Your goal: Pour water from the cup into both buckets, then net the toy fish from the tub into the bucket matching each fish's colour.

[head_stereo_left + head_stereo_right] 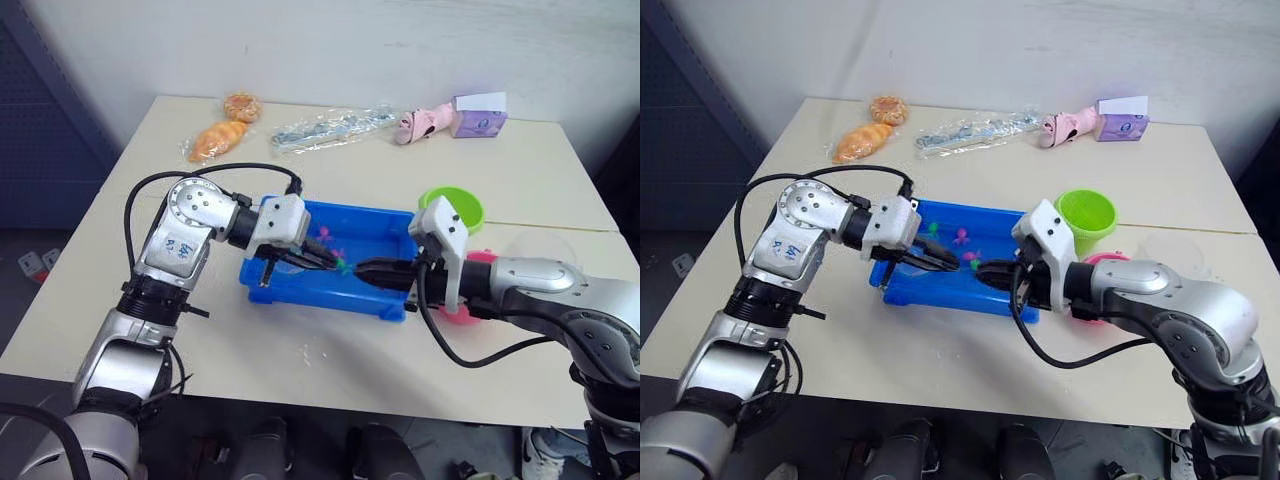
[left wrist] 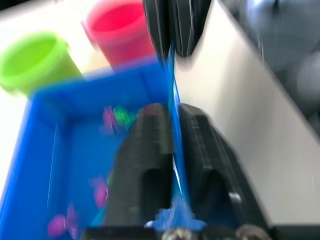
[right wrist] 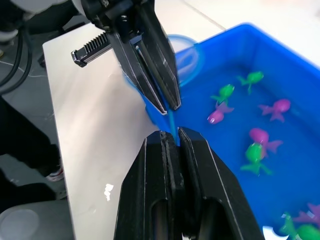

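Net (image 3: 182, 62) over the blue tub's (image 1: 385, 305) near rim, thin handle pinched by both the left gripper (image 3: 167, 102) and right gripper (image 3: 175, 137), fingers narrow; its hoop shows from the right wrist, green and pink fish (image 3: 260, 145) beside.

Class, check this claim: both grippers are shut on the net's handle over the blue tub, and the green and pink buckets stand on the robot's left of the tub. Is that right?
Not quite. The buckets, green and pink, stand on the robot's right of the tub, as the right eye view shows. The rest holds: left gripper and right gripper are both shut on the net's handle.
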Tool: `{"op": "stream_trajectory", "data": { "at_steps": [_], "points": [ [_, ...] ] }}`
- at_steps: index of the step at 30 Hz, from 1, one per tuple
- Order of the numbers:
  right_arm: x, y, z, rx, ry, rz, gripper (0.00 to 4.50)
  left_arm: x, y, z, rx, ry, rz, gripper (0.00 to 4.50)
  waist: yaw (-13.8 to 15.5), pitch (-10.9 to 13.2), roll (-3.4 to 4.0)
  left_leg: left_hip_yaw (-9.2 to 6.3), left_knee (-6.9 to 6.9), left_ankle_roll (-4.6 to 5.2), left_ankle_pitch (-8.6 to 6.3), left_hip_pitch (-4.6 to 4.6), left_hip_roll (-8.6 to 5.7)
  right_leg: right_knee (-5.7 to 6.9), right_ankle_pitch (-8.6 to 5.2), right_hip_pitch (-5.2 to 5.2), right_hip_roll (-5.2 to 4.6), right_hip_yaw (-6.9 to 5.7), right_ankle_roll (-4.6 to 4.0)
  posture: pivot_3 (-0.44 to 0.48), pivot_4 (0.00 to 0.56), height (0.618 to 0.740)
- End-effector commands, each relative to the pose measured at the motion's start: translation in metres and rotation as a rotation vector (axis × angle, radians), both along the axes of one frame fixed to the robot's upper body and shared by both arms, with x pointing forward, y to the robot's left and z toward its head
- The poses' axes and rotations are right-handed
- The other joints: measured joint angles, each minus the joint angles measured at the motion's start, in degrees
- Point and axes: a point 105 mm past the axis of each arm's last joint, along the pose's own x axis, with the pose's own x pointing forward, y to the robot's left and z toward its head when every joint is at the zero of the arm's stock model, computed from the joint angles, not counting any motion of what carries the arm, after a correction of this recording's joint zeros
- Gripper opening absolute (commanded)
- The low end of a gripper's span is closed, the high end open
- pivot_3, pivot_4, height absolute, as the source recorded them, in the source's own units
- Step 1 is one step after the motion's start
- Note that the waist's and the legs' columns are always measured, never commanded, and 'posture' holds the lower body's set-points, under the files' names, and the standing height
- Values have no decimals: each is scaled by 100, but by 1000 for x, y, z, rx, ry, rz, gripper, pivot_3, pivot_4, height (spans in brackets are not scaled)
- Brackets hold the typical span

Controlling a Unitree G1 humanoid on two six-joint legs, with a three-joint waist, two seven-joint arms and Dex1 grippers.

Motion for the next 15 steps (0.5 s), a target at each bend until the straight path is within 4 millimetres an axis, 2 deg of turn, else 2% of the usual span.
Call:
{"op": "stream_trajectory", "data": {
  "at_steps": [1,3,4,6,8,11,15],
  "points": [
    [-3,-14,22,-21,-135,-18,0,4,27,44,-268,-19,62,2278,0,0,0,-1,0,0,0,0,-1,-1,1,0,0,-1,1,0,150,740],
    [-4,-25,27,-48,-174,-41,0,7,45,53,-358,-41,91,3171,1,0,0,-3,0,0,0,-2,-1,-2,1,0,0,-7,2,0,150,740],
    [-2,-32,29,-80,-198,-69,0,11,54,53,-379,-13,134,3471,0,0,0,-3,0,0,0,-2,-2,-3,1,1,0,-7,2,0,150,740],
    [-1,-44,31,-141,-231,-104,0,17,70,47,-365,45,198,4366,-7,0,0,-3,0,-1,1,0,-2,-2,1,2,0,-11,2,0,150,740],
    [0,-52,33,-179,-255,-128,0,19,78,40,-338,81,225,4444,-9,0,0,-2,0,-1,1,5,-3,0,1,4,2,-8,2,0,150,740],
    [12,-74,24,-366,-311,-184,0,23,96,5,-274,166,302,4444,-2,0,1,-1,0,-1,1,5,-6,0,1,5,0,-7,2,0,150,740],
    [35,-87,12,-571,-370,-208,0,16,94,-30,-218,253,299,4444,-20,1,1,6,0,1,-1,11,-7,-2,2,5,-2,4,3,0,150,740]
  ]
}}
